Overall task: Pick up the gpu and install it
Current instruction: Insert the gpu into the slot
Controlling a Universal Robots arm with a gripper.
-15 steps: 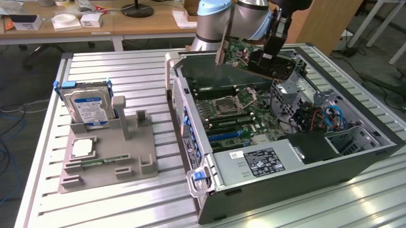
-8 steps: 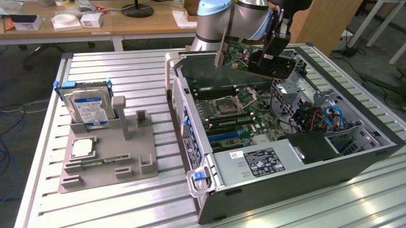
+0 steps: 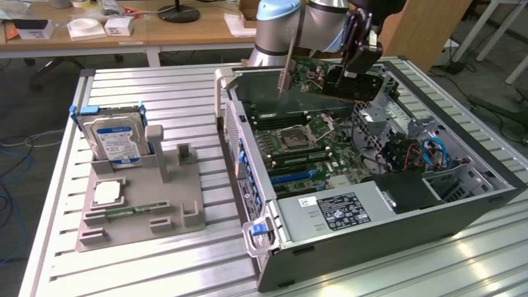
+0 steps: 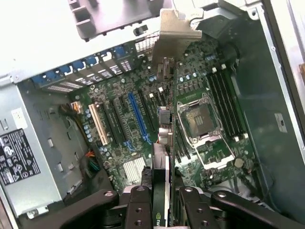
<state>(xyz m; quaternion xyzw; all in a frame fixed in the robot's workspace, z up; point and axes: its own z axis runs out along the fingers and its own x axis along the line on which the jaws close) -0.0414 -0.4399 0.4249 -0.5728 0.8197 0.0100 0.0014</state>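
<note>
The gpu (image 3: 318, 77), a green card with a silver bracket at its end, hangs tilted above the far end of the open computer case (image 3: 462, 204). My gripper (image 3: 353, 73) is shut on the card's black block from above. In the wrist view the gpu (image 4: 163, 124) is seen edge-on between my gripper's (image 4: 164, 202) black fingers (image 4: 139, 207), with its bracket pointing toward the case's rear wall. Below it lies the motherboard (image 4: 119, 143) with a blue expansion slot (image 4: 138, 117) beside the card's line.
A grey fixture (image 3: 169, 204) on the exterior view's left holds a blue-labelled hard drive (image 3: 115, 139), a processor chip (image 3: 107, 192) and a memory stick (image 3: 115, 213). Inside the case are the processor socket (image 3: 301, 133), a power supply (image 3: 338, 210) and cables (image 3: 433, 151). Slatted metal table (image 3: 123, 266) around.
</note>
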